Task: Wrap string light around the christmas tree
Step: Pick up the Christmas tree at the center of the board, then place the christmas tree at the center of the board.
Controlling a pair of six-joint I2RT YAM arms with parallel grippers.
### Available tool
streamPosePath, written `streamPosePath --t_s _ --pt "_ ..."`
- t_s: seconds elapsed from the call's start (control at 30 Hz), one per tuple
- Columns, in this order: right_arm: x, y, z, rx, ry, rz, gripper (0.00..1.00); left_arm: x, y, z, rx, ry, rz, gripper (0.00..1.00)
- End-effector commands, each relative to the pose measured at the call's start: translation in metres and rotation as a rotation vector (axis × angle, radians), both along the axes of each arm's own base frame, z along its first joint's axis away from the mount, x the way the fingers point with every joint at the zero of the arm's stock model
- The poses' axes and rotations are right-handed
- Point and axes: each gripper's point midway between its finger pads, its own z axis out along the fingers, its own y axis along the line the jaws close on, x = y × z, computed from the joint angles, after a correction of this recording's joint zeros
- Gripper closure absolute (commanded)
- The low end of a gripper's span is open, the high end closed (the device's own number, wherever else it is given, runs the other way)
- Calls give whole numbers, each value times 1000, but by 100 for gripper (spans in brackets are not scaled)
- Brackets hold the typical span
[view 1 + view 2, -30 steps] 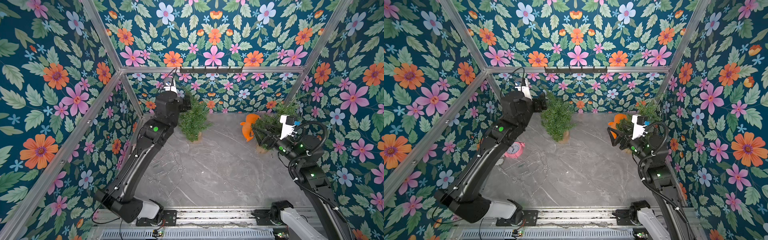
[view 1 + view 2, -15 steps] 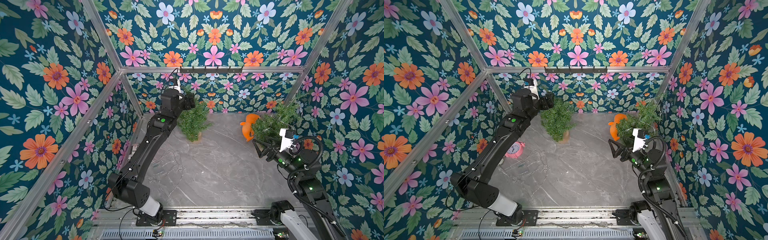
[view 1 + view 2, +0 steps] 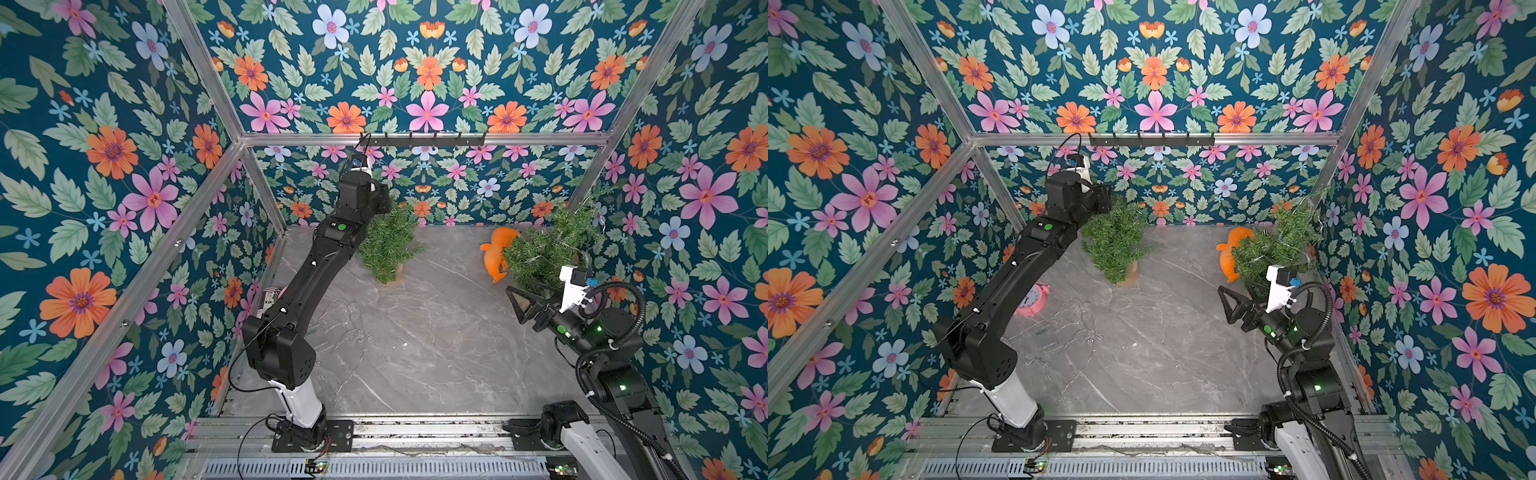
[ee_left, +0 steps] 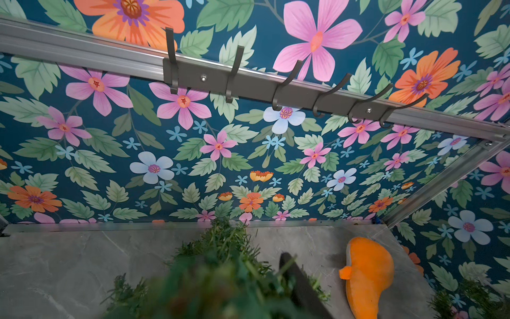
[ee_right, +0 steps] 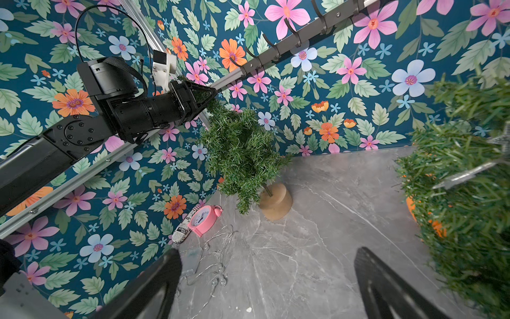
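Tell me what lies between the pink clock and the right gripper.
The string light, loose on the table beside the clock; onward to the right gripper it's bare. Right wrist view shows it.

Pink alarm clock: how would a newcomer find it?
Find the grey marble table, then its edge by the wall on the left arm's side. The pink alarm clock sits there, beside a newsprint-patterned roll, the only pink, round-faced thing on the table.

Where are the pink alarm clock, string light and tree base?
pink alarm clock (image 5: 199, 218): right wrist view, on its dial.
string light (image 5: 222, 282): right wrist view, on a bulb.
tree base (image 5: 276, 204): right wrist view, on its wooden side.
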Motion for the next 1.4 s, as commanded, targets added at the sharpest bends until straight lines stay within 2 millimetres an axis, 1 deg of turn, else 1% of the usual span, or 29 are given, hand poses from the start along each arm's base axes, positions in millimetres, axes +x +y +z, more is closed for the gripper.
streamPosePath --t_s 0.0,0.1,0.17,0.23,0.3,0.4,0.53,0.63,0.73,0.8,0.9,1.1,1.23,1.37 --pt "0 -2 0 4 -6 -16 3 -4 1 10 -23 -34 2 76" --pt "-1 -5 1 -2 -13 -28 3 -8 -3 16 -18 -52 -23 88" --pt "-3 -7 3 -5 -21 -39 3 -11 -4 21 -9 -60 -32 99" --pt "-4 -7 3 -6 -26 -42 3 -15 -5 28 -10 -73 -41 100" --pt "-5 -8 3 -6 -25 -48 3 -19 -11 34 -10 -88 -68 100" --pt "-7 -10 2 -2 -18 -58 4 -31 -22 46 -10 -114 -108 100" --pt "-9 -12 2 6 -16 -64 4 -54 -43 62 -26 -142 -183 100" --pt "-9 -13 2 7 -13 -74 5 -74 -61 68 -32 -151 -238 100" --pt "-9 -15 -2 5 -2 -86 5 -99 -82 68 -7 -153 -290 100" --pt "-9 -18 -4 4 0 -100 5 -116 -97 63 3 -149 -325 100" --pt "-9 -21 -6 4 -1 -123 5 -137 -113 58 -9 -139 -377 100" --pt "-11 -28 -6 5 -17 -162 5 -163 -139 49 -15 -123 -448 100" --pt "-12 -30 -11 0 -4 -169 5 -176 -159 38 -9 -104 -499 100" --pt "-12 -30 -16 3 10 -170 5 -186 -170 29 8 -99 -519 100"
